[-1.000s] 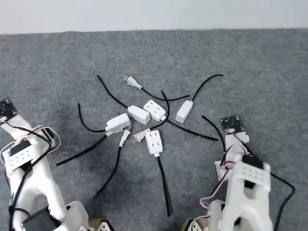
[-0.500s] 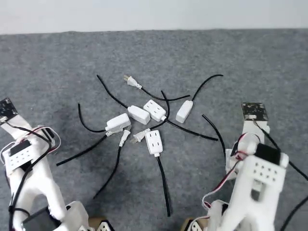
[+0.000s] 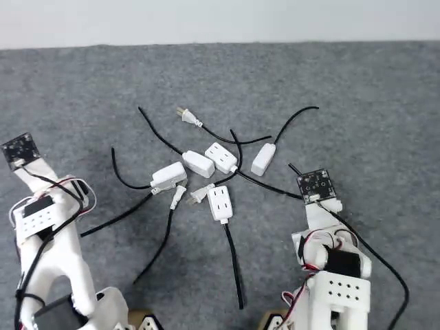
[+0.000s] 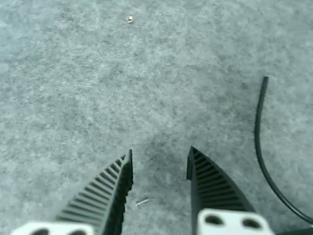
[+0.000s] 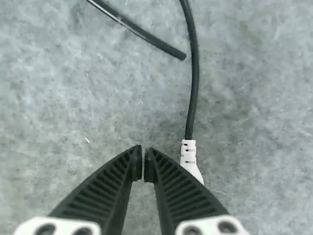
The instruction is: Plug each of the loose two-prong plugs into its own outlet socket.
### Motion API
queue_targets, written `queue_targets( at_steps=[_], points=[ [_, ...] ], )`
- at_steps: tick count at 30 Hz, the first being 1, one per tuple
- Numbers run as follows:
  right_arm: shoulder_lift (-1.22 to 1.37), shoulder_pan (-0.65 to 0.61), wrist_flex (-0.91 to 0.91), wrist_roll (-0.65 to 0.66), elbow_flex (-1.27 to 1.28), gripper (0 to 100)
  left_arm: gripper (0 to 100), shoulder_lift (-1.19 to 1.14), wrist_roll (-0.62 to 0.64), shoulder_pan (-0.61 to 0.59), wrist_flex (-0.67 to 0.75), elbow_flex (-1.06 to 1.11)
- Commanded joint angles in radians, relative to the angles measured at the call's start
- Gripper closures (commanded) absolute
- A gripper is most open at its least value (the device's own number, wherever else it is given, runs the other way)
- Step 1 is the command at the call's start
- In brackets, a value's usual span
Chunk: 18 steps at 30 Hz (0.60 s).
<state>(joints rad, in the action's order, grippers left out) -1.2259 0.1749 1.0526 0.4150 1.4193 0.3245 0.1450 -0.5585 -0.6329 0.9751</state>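
Observation:
Several white outlet sockets and two-prong plugs on black cords lie tangled mid-table. One socket (image 3: pixel 220 203) has a loose plug (image 3: pixel 199 195) at its far end. Another plug (image 3: pixel 183 114) lies farthest back, and a third (image 3: pixel 178 197) lies below a socket (image 3: pixel 168 175). Two more sockets (image 3: pixel 221 157) (image 3: pixel 263 158) lie behind. My left gripper (image 4: pixel 159 164) is open over bare carpet, left of the pile. My right gripper (image 5: pixel 143 164) is shut on nothing, with a white cord sleeve (image 5: pixel 189 153) beside its fingertip. The right arm (image 3: pixel 323 227) stands right of the pile.
Grey carpet (image 3: pixel 357 96) covers the table to a pale back wall. A black cord (image 4: pixel 259 127) curves past my left gripper. A cut cord end (image 5: pixel 180 56) lies ahead of my right gripper. Long cords (image 3: pixel 232 254) trail toward the front edge between the arms.
The right arm swung out to the right, then came back left toward the pile. The left arm shifted slightly right and farther back. The plugs and sockets have not moved.

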Motion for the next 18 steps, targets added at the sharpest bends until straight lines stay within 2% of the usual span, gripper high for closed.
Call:
queue_targets(
  at_steps=[1,18],
  points=[
    [-0.019,0.065,-0.027,0.038,0.008,99.0,83,0.009,-0.014,0.023,-0.009,-0.002],
    [-0.019,0.177,-0.119,0.135,0.075,99.0,83,0.005,-0.012,0.034,-0.011,-0.001]
  ],
)
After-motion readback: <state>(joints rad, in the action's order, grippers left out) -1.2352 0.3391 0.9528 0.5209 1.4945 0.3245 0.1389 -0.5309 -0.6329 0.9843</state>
